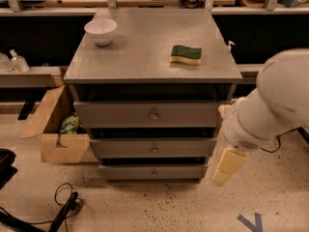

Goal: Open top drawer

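The grey cabinet [145, 57] stands in the middle of the camera view with three drawers stacked in its front. The top drawer [116, 114] is the widest and tallest of them, with a small round metallic knob [154, 114] at its centre. Its front sits about flush under the cabinet top. My white arm [270, 105] reaches in from the right. My gripper [227, 166], cream-coloured, hangs about level with the cabinet top, out in front of the cabinet's right front corner. In the view it is below and right of the knob and touches nothing.
A white bowl [100, 30] and a green-and-yellow sponge [186, 54] rest on the cabinet top. An open cardboard box [50, 129] stands on the floor at the left. Black cables [65, 209] lie at the lower left. Workbenches run behind.
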Motion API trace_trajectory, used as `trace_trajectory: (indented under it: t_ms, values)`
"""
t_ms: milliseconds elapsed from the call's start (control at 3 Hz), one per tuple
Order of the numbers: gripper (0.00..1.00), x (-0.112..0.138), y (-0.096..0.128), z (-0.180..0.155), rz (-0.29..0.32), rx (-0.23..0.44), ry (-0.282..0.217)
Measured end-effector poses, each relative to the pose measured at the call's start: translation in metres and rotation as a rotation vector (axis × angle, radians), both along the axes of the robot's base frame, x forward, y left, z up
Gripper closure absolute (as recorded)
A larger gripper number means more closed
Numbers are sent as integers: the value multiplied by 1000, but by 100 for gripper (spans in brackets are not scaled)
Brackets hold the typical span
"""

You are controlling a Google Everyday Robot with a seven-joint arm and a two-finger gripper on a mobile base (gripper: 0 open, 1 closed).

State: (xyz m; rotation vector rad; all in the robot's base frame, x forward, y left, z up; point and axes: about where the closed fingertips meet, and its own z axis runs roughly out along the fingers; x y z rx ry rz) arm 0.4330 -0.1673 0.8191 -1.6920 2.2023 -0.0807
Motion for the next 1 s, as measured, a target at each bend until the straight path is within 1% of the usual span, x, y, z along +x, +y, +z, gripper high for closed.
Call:
trace_trajectory:
  t_ms: [333,667,1000]
  values:
    - [0,43,23,-53,34,22,-91]
    - [0,46,25,-43,31,31,-121]
    - [0,47,25,-49,33,19,-120]
